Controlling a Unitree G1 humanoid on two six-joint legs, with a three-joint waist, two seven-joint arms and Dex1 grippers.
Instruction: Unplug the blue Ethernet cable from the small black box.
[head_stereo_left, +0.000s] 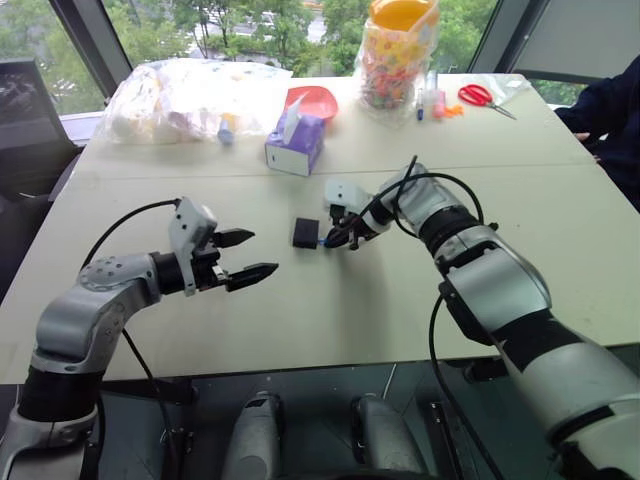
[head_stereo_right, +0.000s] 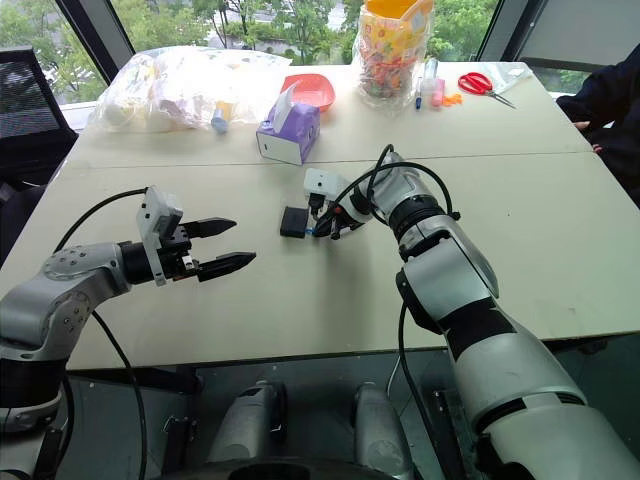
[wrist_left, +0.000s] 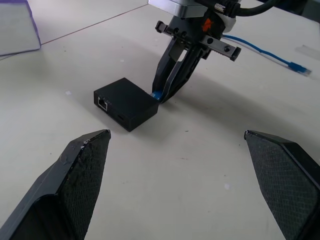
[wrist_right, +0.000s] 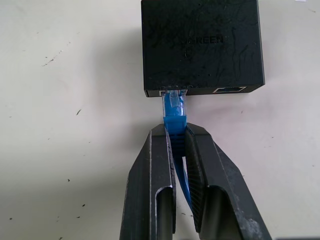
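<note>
The small black box (head_stereo_left: 305, 232) sits flat on the table (head_stereo_left: 520, 200), roughly mid-table, on the near side of the purple tissue box (head_stereo_left: 295, 143) and well apart from it. All places below are given relative to the black box.

The blue Ethernet cable (wrist_right: 174, 119) is plugged into the box's side facing the right arm; the plug's clear tip is seated in the port. The rest of the cord trails away behind the right gripper, w/ its free end lying on the table well apart from the box, seen in the left wrist view (wrist_left: 298, 67).

The right gripper (wrist_right: 175, 131) has its fingers pressed together on the cable's blue boot, just beside the box but not touching it. The left gripper (head_stereo_left: 245, 254) hovers near the box on its other side, spread wide, gripping nothing, not touching the box.

What could go wrong, imo:
- Box isn't held down. If the right arm pulls now, the light box prob just slides along w/ the cable instead of releasing it.
- The pinch is on the boot, not clearly on the latch tab. Can't tell if the tab is depressed; if not, the plug stays locked and the fingers may slip off down the thin cord.
- A hard or angled pull could strain the plug or tip the box.
- The left gripper closing in to brace could nudge the box and twist the plug in the port.
</note>
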